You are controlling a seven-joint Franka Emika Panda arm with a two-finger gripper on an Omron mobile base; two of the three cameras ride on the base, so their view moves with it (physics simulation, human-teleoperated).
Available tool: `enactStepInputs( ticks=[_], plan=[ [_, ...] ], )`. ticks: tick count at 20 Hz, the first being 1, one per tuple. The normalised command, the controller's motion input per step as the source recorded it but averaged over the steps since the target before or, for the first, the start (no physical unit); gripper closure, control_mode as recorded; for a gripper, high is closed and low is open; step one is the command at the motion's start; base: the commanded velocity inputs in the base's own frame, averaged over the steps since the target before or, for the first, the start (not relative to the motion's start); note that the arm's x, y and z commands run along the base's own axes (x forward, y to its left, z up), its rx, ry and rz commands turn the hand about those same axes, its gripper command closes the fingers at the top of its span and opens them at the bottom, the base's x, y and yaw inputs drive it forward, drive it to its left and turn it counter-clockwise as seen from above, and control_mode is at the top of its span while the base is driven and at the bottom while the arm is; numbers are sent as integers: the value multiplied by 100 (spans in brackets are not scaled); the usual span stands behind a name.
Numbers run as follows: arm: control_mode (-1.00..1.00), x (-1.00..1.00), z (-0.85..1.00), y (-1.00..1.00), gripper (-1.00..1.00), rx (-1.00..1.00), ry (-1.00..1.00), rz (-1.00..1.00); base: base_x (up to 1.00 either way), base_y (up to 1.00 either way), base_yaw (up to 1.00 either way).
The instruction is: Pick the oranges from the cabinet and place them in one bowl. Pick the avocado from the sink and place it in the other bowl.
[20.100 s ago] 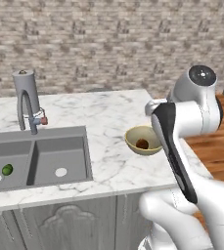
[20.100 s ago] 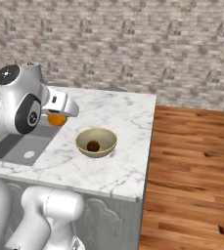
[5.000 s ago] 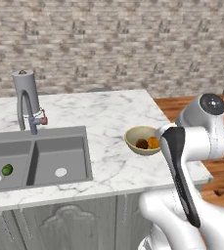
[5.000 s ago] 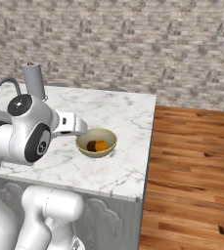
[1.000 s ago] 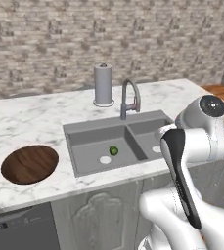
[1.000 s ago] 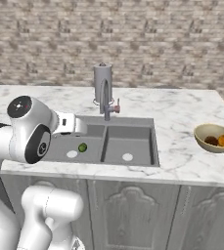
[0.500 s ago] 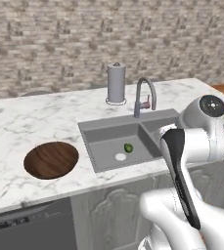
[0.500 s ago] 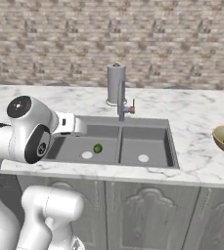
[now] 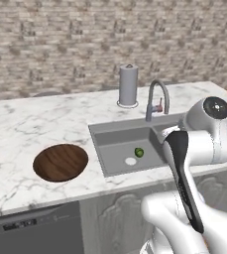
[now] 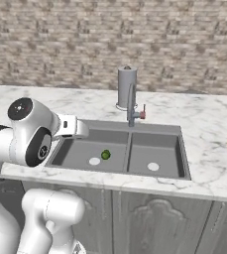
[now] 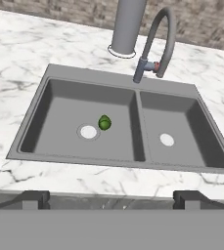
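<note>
Avocado (image 11: 104, 122) lies on the floor of the left basin of the sink (image 11: 45, 97), just right of that basin's drain hole (image 11: 88, 131), well apart from the gripper (image 11: 111, 197); seen from the hand, it sits ahead of and below the fingertips, a little left of their midline; the fingers (image 11: 29, 197) stand wide apart and hold nothing; the fruit is small, dark green, a rounded oval, its long axis too slight to judge; the dark brown bowl (image 9: 60, 162) waits on the counter to the sink's left.
</note>
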Motion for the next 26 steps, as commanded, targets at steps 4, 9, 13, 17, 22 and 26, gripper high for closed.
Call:
enactStepInputs(
  ticks=[4,9,13,17,22,26],
  plan=[
    [100,0,0,0,-100,0,0,0,41,9,13],
    [100,0,0,0,-100,0,0,0,33,1,7],
    [100,0,0,0,-100,0,0,0,5,0,1],
    [100,0,0,0,-100,0,0,0,0,0,0],
    [100,0,0,0,-100,0,0,0,0,0,0],
    [100,0,0,0,-100,0,0,0,0,0,0]
  ],
)
